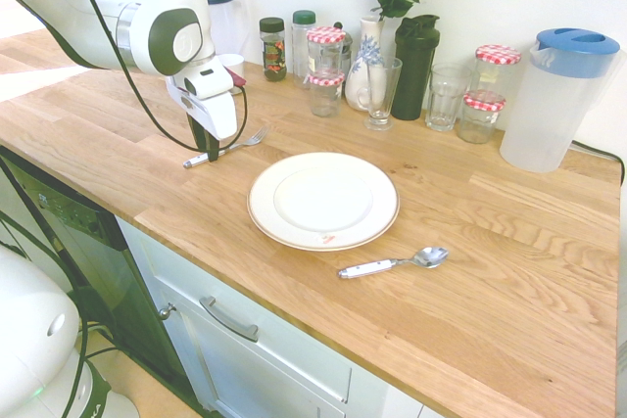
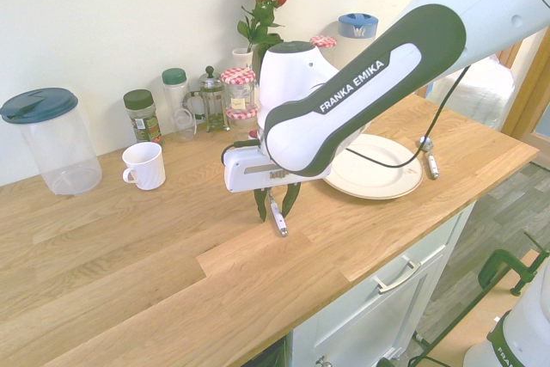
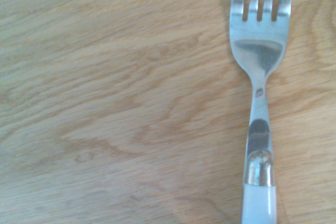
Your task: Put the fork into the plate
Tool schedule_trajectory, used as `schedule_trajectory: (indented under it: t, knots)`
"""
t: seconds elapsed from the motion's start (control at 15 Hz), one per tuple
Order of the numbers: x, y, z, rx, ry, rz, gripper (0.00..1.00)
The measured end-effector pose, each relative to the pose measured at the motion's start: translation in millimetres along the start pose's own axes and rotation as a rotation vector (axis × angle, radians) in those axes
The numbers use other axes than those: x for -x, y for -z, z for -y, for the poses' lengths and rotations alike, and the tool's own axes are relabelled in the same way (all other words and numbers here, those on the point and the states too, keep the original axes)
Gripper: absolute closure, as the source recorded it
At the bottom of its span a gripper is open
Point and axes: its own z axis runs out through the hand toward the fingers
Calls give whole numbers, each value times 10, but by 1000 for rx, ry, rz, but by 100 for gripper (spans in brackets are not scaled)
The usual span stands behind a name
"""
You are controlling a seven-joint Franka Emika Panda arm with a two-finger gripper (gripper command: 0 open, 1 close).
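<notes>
The fork [image 1: 235,144] lies flat on the wooden counter, left of the plate [image 1: 269,217], its white handle toward the counter's front edge and its tines toward the back wall. My gripper [image 1: 209,152] is down at the counter over the handle. Its two dark fingers [image 2: 261,204] stand apart on either side of the handle [image 2: 279,223], so it is open around the fork. The wrist view shows the fork's tines and neck [image 3: 260,77] resting on the wood. The round white plate [image 2: 391,185] holds nothing.
A white-handled spoon [image 1: 392,263] lies just right of the plate near the counter's front edge. Jars, glasses, a rose vase [image 1: 367,70] and a pitcher [image 1: 554,100] line the back wall. A white mug [image 2: 143,165] stands behind the arm.
</notes>
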Motion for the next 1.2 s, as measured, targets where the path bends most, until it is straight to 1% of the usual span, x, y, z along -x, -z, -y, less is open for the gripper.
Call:
schedule_trajectory:
  t: [0.6,0.87,1.0,1.2]
  knots:
    - [-75,-8,47,-23,-6,4,100]
    - [-197,6,36,-35,-22,4,100]
    - [-280,123,30,-58,-35,-5,100]
    - [-343,508,-53,-103,-50,-30,100]
